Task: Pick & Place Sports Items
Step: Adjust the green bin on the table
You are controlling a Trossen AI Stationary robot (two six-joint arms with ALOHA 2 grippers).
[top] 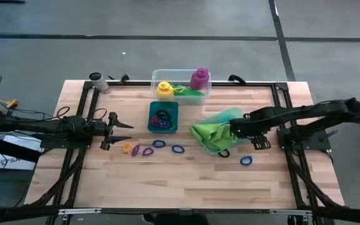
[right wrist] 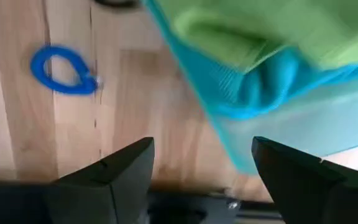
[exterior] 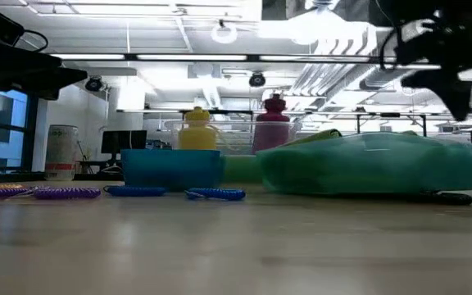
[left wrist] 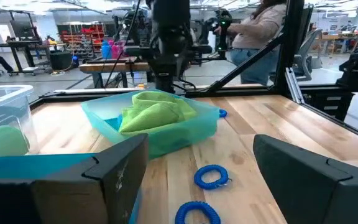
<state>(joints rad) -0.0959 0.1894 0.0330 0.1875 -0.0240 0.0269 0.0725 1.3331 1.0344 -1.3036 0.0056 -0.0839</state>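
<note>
The wooden bench (top: 186, 181) carries a clear tub (top: 181, 76) at its far edge, a small teal tray (top: 163, 117) just in front, teal and lime-green cloths (top: 216, 131) to the right, and scattered rings (top: 156, 147) across the middle.

A clear plastic tub (top: 181, 76) sits at the surface's (top: 186, 181) twelve o'clock edge. Just toward six o'clock from it lies a teal tray (top: 163, 106). Over at ten o'clock near the corner stands a small can (top: 96, 80). A black frame (top: 80, 112) runs round the surface. Beyond it, in the left wrist view, a person (left wrist: 257, 31) stands among workbenches (left wrist: 110, 65).
</note>
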